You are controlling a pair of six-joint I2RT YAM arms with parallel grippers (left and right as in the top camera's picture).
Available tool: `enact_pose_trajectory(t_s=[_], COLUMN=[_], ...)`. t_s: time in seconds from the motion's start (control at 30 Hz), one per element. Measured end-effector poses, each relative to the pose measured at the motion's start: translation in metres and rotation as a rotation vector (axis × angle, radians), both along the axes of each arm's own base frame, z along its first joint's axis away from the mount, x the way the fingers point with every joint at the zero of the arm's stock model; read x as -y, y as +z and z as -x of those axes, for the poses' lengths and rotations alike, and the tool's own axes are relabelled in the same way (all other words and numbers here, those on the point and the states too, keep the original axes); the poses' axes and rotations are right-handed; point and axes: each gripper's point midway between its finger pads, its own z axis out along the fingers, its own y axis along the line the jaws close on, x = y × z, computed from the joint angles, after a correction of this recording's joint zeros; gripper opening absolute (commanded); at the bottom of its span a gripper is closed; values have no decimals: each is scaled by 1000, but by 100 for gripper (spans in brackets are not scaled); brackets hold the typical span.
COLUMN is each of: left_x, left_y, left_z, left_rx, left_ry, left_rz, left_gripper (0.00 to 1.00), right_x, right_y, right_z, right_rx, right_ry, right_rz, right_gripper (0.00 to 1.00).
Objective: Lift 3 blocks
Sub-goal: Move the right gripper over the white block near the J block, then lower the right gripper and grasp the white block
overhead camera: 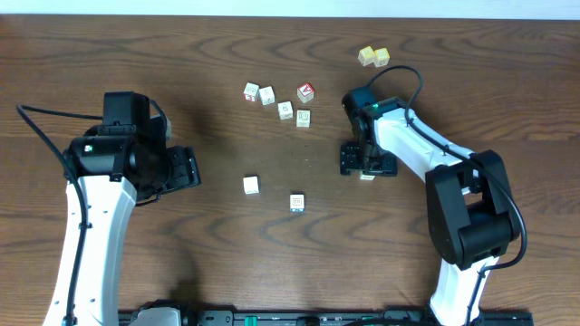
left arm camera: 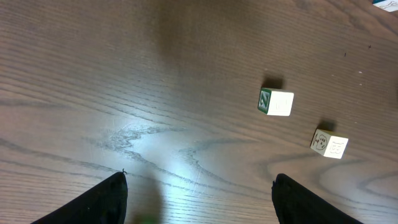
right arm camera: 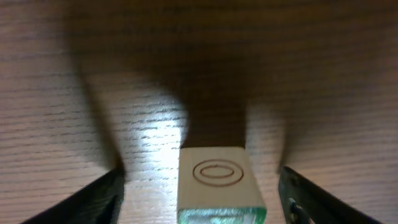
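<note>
Grasping the first of the three blocks looks to be the step in hand. In the overhead view the right gripper (overhead camera: 366,161) hangs low over the table (overhead camera: 136,54), right of centre, and all but covers the green-faced block (right arm camera: 217,177). The right wrist view shows that block standing flat on the wood between the two dark fingers (right arm camera: 102,196), an oval ring on its side and its green face at the bottom edge of the frame. The jaws are apart, with a strip of bare wood on each side of the block, so they straddle it and touch nothing. The next move calls for closing squarely on the two side faces and then a straight lift; an uneven close could turn the cube. The other two task blocks lie loose lower in the middle of the overhead view, the plain white block (overhead camera: 251,185) and, just right of and below it, the blue-sided block (overhead camera: 296,202). The left gripper (overhead camera: 186,167) sits at mid-left, its jaws spread wide and empty, near neither block.
</note>
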Motion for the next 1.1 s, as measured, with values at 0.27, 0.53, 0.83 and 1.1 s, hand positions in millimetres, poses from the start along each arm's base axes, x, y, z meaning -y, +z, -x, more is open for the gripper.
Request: enact_pose_trajectory(t_s=[0.27,0.53,0.83,1.1], left_x=[0,0,0,0], left_y=[0,0,0,0], left_z=[0,0,0,0], left_rx=[0,0,0,0], left_ry=[0,0,0,0], left_rz=[0,0,0,0], left_gripper=[75,75,75,75], right_x=[13,5,0,0], right_y=[-1,2,3,3], right_z=[-6,-7,0,0], right_rx=[-16,-37,-67,-67], right_ry=[22,48,48,53], right_rz=[-67,-202,-236,-237], right_gripper=[50,40,31,30])
